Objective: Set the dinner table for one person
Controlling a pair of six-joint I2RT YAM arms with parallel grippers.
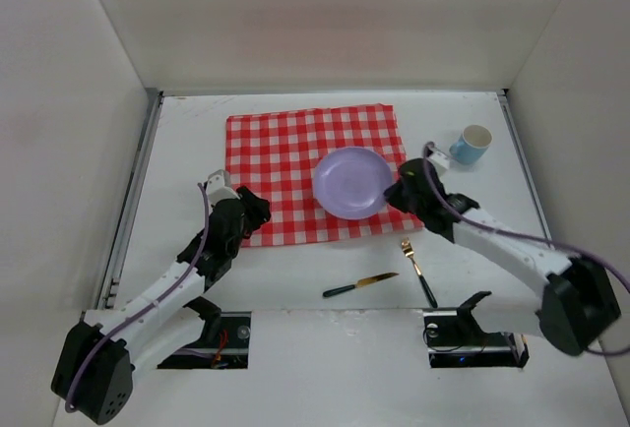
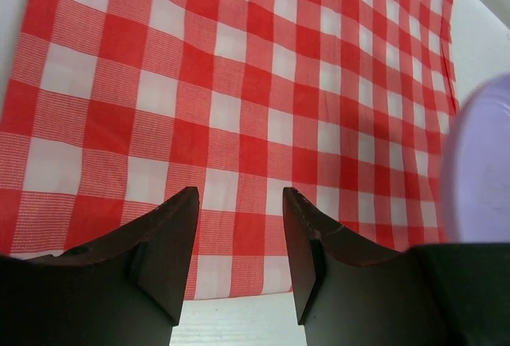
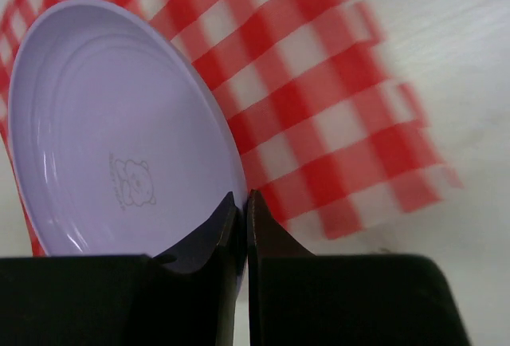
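Plate (image 1: 349, 181), lavender, was held up over the right part of the red-and-white checked cloth (image 1: 285, 152), which lay flat on the dinner table (image 1: 276, 274). Right gripper (image 1: 392, 194) was at the plate's right rim. In the right wrist view its fingers (image 3: 227, 226) were all but together, clamped on the thin plate edge (image 3: 119, 123). The plate was lifted, not resting on the cloth.

Key relation: the plate body lay left of the right fingers, toward cloth centre, so any slide or carry would, I judge, go from that rim grip. The plate is round, so it has no long axis to line up. The right arm was the one on it.

Left gripper (image 1: 258, 209) hovered over the cloth's near-left corner, well apart from the plate. Its fingers (image 2: 171, 234) stood apart with only cloth (image 2: 239, 83) showing between them, nothing held.

Not yet placed: knife (image 1: 359, 284) lay on bare table between the arms, long axis roughly left-right, dark handle to the left. Fork (image 1: 417, 272) lay just right of it, long axis near-far, handle toward the bases, nearer the right arm. Blue-and-white mug (image 1: 471, 144) stood upright off the cloth, far right.
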